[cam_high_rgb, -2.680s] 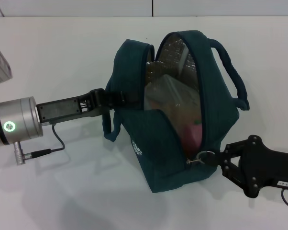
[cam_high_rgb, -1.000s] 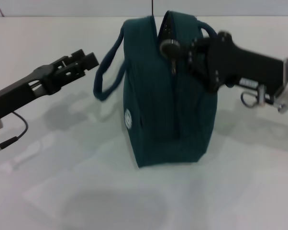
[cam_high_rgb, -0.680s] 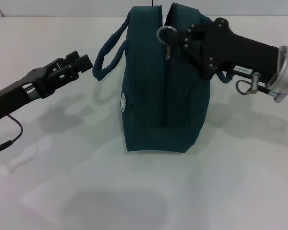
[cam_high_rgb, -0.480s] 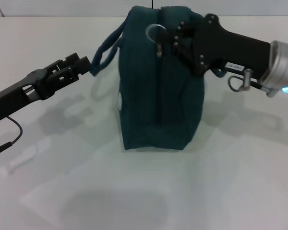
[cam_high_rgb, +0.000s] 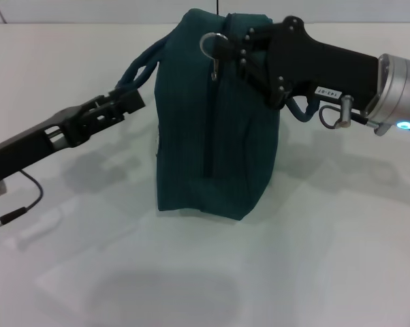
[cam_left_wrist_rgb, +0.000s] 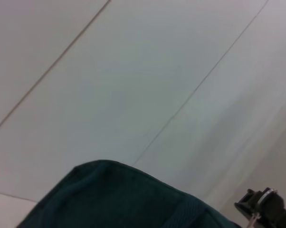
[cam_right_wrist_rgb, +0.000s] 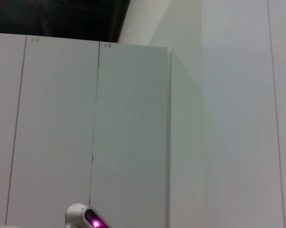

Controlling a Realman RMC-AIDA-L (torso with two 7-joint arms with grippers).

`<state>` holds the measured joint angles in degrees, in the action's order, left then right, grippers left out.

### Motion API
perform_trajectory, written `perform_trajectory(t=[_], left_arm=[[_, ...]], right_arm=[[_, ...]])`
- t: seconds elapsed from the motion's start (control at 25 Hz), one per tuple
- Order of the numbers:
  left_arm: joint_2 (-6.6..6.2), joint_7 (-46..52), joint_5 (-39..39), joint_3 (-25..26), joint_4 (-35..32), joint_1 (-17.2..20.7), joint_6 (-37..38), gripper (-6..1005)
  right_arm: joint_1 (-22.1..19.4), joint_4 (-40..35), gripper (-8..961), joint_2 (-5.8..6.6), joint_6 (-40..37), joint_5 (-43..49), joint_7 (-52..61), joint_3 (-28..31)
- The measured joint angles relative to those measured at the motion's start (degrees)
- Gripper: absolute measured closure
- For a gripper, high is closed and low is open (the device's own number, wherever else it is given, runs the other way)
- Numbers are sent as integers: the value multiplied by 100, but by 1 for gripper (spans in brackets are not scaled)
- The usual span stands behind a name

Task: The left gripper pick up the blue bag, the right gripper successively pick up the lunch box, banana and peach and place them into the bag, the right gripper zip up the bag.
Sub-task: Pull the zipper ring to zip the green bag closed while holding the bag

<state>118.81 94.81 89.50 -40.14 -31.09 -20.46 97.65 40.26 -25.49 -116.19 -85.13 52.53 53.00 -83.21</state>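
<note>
- White desk (cam_high_rgb: 314,259): blue bag (cam_high_rgb: 212,136) is stood upright at centre.
- Left end effector (cam_high_rgb: 127,102) is open beside the handle (cam_high_rgb: 142,68).
- Right end effector (cam_high_rgb: 225,49) is clamped on the zipper pull (cam_high_rgb: 212,46); toppling may be caused by excessive pull.

Blue bag (cam_high_rgb: 215,129) upright mid-surface (cam_high_rgb: 212,279), blocking straight passage between sides. Left claw (cam_high_rgb: 130,102) at bag's left handle (cam_high_rgb: 140,71), arm slanting low across left. Right claw (cam_high_rgb: 235,51) at zipper pull (cam_high_rgb: 213,46) on bag top, arm spanning upper right. Free room: near surface before bag, lower right, far left corner.
</note>
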Motion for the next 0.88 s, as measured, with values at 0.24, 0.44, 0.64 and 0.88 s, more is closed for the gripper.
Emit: perform_trajectory(t=[0.24, 0.44, 0.64, 0.88], left_arm=[[43, 191, 35, -239, 100, -187, 0, 122], [46, 250, 126, -361, 152, -268, 7, 122], [53, 242, 131, -409, 151, -276, 9, 123], [65, 170, 139, -408, 153, -289, -52, 123]], right_arm=[[-155, 12, 939, 0, 34, -5, -1, -1], [-190, 16, 939, 0, 46, -7, -1, -2], [-202, 17, 938, 0, 49, -7, -1, -8], [-203, 18, 938, 0, 50, -7, -1, -73]])
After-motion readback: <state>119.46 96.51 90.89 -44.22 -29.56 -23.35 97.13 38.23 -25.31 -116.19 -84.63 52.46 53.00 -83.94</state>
